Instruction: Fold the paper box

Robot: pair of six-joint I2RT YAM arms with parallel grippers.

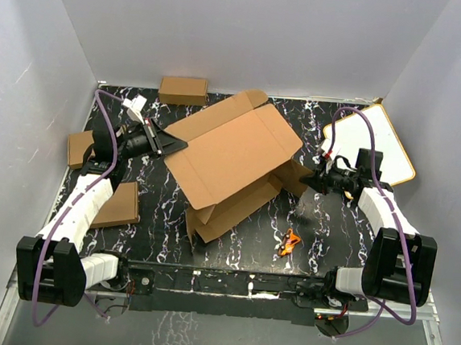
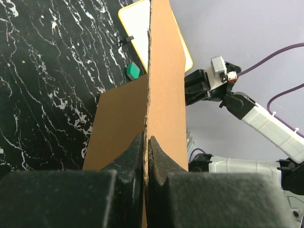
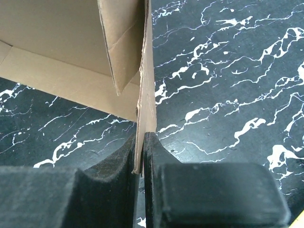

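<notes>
The paper box [image 1: 231,160], a big brown die-cut cardboard sheet with partly raised flaps, lies tilted across the middle of the black marbled table. My left gripper [image 1: 176,145] pinches its left edge; in the left wrist view the two black fingers [image 2: 134,156] are shut on the cardboard edge [image 2: 161,95], seen end-on. My right gripper [image 1: 310,180] is shut on a flap at the sheet's right corner. The right wrist view shows that flap [image 3: 147,95] clamped between the pads [image 3: 159,156], a folded panel [image 3: 61,42] above left.
Smaller brown boxes sit at the back [image 1: 183,90], far left [image 1: 77,148] and near left [image 1: 119,205]. A white board with tan rim [image 1: 376,141] lies at back right. A small orange object [image 1: 290,242] lies near the front. White walls enclose the table.
</notes>
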